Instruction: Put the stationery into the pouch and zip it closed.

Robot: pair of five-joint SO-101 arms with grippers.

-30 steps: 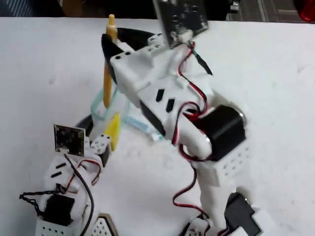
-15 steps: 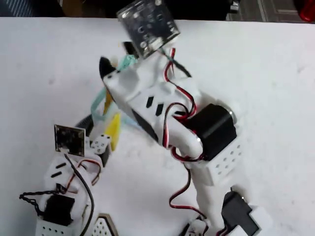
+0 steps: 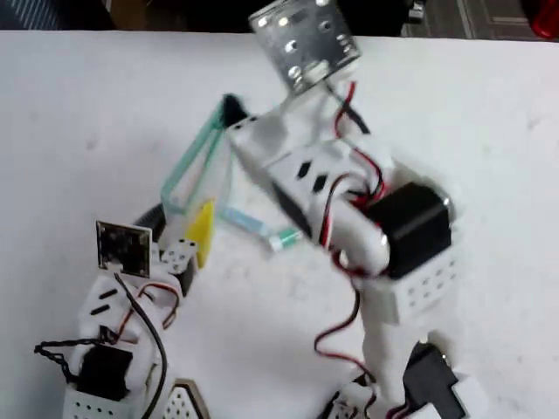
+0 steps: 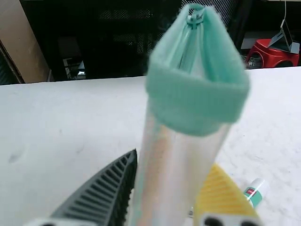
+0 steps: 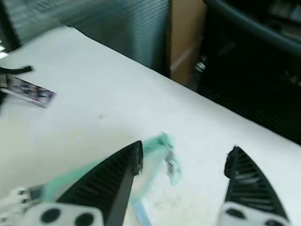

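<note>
I have the left end effector (image 4: 175,162) clenched on the pouch (image 4: 188,108), which reaches from it toward the table's (image 3: 79,105) far edge. My right end effector (image 5: 186,150) is released, jaws wide apart, with the pouch's zipper end just beside one finger. A white-and-teal tube (image 3: 284,237) lies nearby.

The pouch (image 4: 195,101) is clear with mint-green trim. The left end effector (image 4: 174,162) has one yellow and one dark grey ridged finger. The right end effector (image 5: 186,147) has ridged black fingers (image 5: 108,183). The table (image 3: 87,105) is white.
</note>
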